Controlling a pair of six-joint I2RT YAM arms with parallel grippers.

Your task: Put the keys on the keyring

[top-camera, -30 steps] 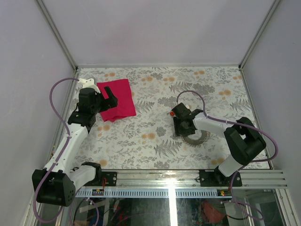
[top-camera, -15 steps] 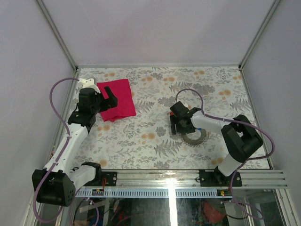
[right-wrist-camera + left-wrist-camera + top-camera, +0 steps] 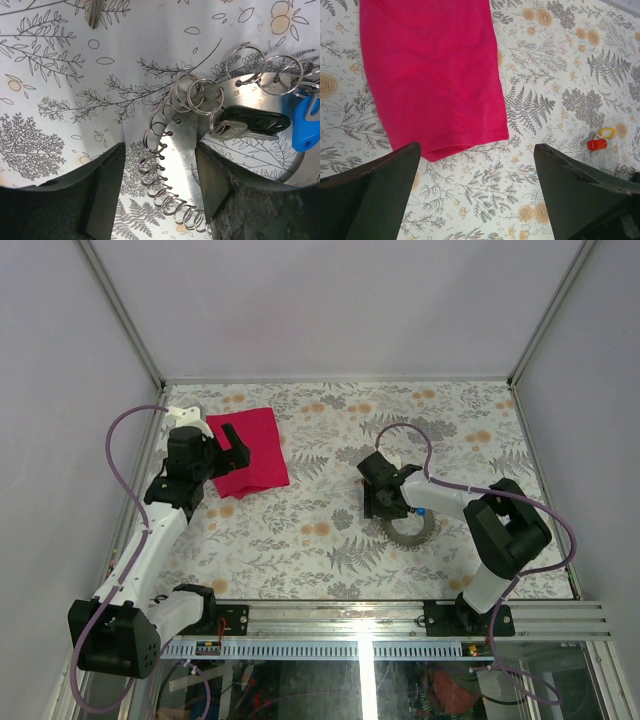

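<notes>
The keyring (image 3: 182, 150) is a flat silvery band strung with several small wire rings; it carries a black-headed key (image 3: 250, 122) and a blue piece (image 3: 303, 125). My right gripper (image 3: 160, 170) is open and straddles the band's left arc, and its right finger (image 3: 215, 185) is close against the metal. From above, the right gripper (image 3: 378, 502) sits at the upper left of the keyring (image 3: 410, 532). A key blade (image 3: 93, 12) lies just beyond. The red and yellow keys (image 3: 598, 143) lie loose on the table. My left gripper (image 3: 477, 150) is open and empty, near the pink cloth (image 3: 430, 70).
The pink cloth (image 3: 248, 450) lies at the far left under my left gripper (image 3: 237, 443). The floral tablecloth (image 3: 330, 540) covers the table, with walls on three sides and a metal rail (image 3: 400, 625) at the near edge.
My right gripper has shifted slightly left and away over the keyring, covering the red key that showed beside it. Its jaws widened, then narrowed. The left arm has not moved.
</notes>
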